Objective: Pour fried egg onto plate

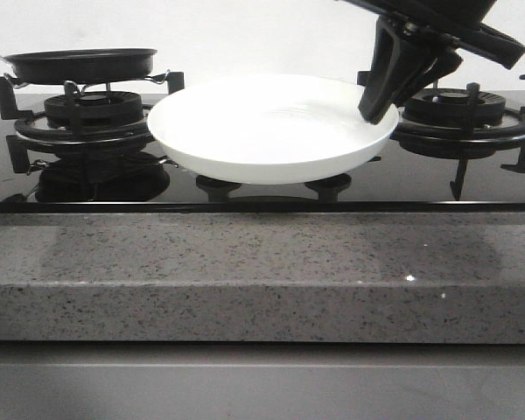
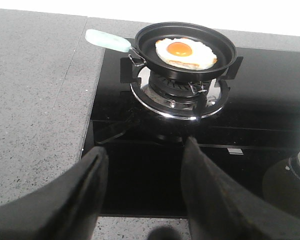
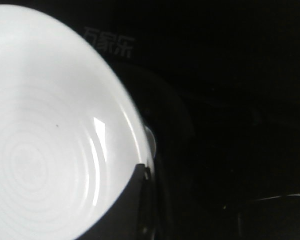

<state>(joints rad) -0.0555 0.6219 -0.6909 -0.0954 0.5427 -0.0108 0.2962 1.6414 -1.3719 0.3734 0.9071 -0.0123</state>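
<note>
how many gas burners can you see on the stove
2. The left burner sits under the frying pan; the right burner is behind the right gripper, beside the plate. Others may be hidden behind the plate.

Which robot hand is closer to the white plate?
The right. The right gripper is at the plate's rim, one finger over its edge. The left gripper is open, back from the frying pan, with the plate off to its side.

We see the frying pan on the left burner, the fried egg in it | the plate just right of the pan, between the two burners | right gripper fingers at the plate's right rim | the worktop edge in front.
</note>
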